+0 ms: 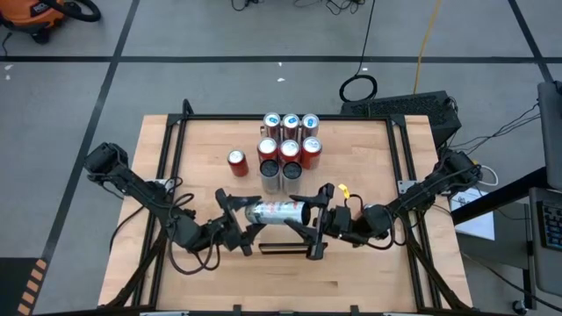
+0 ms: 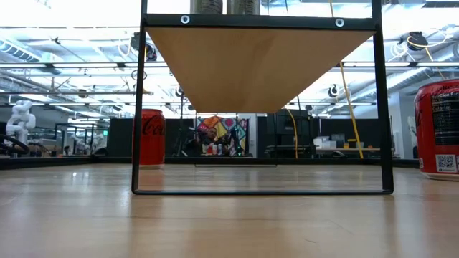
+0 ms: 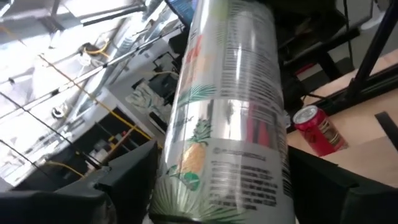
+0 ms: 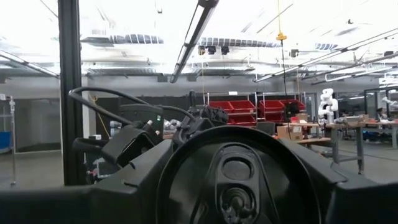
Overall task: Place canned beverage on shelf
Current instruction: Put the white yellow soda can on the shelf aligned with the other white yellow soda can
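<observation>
1. A pale wooden tabletop (image 1: 193, 272) lay under two dark robot arms in the high view, which met near its front centre.
2. At the left, a single red can (image 1: 237, 162) stood upright, apart from the others.
3. The left gripper (image 1: 235, 221) reached in from the left, its fingers spread on either side of one end of a tall silver can printed with green palm leaves and a pineapple (image 1: 279, 211). This can lay on its side in the air between the two grippers. Whether the left fingers were pressing it could not be told.
4. Behind it, a cluster of red and silver cans (image 1: 288, 149) stood upright together, seemingly on the pale wood shelf (image 2: 258, 61) with its thin black metal frame.
5. The right gripper (image 1: 318, 221) met the can's other end; the right wrist view was filled by the can's round top, framed by both fingers, so the can appeared held there.
6. Judged from this, several cans were already shelved, and this one was not yet on the shelf.
</observation>
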Robot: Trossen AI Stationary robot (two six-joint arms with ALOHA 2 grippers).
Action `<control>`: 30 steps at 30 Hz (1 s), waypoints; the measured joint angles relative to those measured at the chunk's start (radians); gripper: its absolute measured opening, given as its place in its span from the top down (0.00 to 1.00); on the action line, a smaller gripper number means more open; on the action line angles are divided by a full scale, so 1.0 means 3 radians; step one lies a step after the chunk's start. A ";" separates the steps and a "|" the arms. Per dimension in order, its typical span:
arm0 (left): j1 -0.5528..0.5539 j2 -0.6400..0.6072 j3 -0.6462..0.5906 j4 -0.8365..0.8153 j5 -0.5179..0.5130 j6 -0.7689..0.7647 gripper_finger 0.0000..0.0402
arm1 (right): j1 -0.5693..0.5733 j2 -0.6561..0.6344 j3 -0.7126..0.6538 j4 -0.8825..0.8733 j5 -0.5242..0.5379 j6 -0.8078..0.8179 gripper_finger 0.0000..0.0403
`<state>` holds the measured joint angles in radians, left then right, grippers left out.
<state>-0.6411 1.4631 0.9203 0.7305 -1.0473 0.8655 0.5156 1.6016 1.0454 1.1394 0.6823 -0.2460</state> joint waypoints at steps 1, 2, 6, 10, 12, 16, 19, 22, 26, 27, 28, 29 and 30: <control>0.0001 0.0000 0.0000 -0.0006 0.0000 -0.0062 0.21 | 0.0000 0.0000 0.0000 -0.0001 0.0002 -0.0026 0.44; 0.0000 0.0000 0.0000 -0.0012 -0.0001 -0.0113 0.20 | 0.0001 0.0000 0.0000 -0.0003 0.0002 -0.0035 0.44; -0.0035 -0.0001 0.0001 -0.0027 -0.0003 -0.0229 0.15 | 0.0001 0.0000 0.0000 -0.0005 -0.0004 -0.0075 0.42; -0.0105 -0.0005 0.0005 -0.0033 -0.0005 -0.0404 0.12 | 0.0001 0.0001 0.0000 -0.0023 -0.0005 -0.0290 0.42; -0.0166 -0.0006 0.0005 -0.0011 -0.0017 -0.0455 0.11 | 0.0011 -0.0018 -0.0001 -0.0065 -0.0005 -0.0473 0.42; -0.0256 -0.0006 0.0005 -0.0010 -0.0042 -0.0596 0.08 | 0.0013 -0.0074 -0.0001 -0.0140 -0.0010 -0.0691 0.42; -0.0278 -0.0006 0.0005 -0.0014 -0.0192 -0.0677 0.06 | 0.0011 -0.0122 -0.0001 -0.0249 -0.0009 -0.0673 0.42; -0.0291 -0.0006 0.0005 -0.0040 -0.0351 -0.0722 0.06 | 0.0011 -0.0132 -0.0001 -0.0312 -0.0011 -0.0639 0.42; -0.0315 -0.0006 0.0005 -0.0169 -0.0364 -0.0945 0.06 | 0.0013 -0.0133 -0.0001 -0.0341 -0.0049 -0.0642 0.42; -0.0326 -0.0006 0.0005 -0.0217 -0.0362 -0.1007 0.06 | 0.0014 -0.0136 -0.0001 -0.0374 -0.0104 -0.0642 0.43; -0.0336 -0.0006 0.0005 -0.0253 -0.0361 -0.1054 0.06 | 0.0014 -0.0136 -0.0001 -0.0401 -0.0165 -0.0642 0.43; -0.0345 -0.0006 0.0005 -0.0301 -0.0362 -0.1122 0.06 | 0.0015 -0.0136 -0.0001 -0.0435 -0.0218 -0.0642 0.43; -0.0354 -0.0006 0.0005 -0.0333 -0.0361 -0.1175 0.06 | 0.0015 -0.0136 -0.0001 -0.0478 -0.0275 -0.0640 0.43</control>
<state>-0.7472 1.4612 0.9218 0.6307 -1.1557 0.5131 0.5202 1.5608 1.0451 0.9961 0.5999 -0.4380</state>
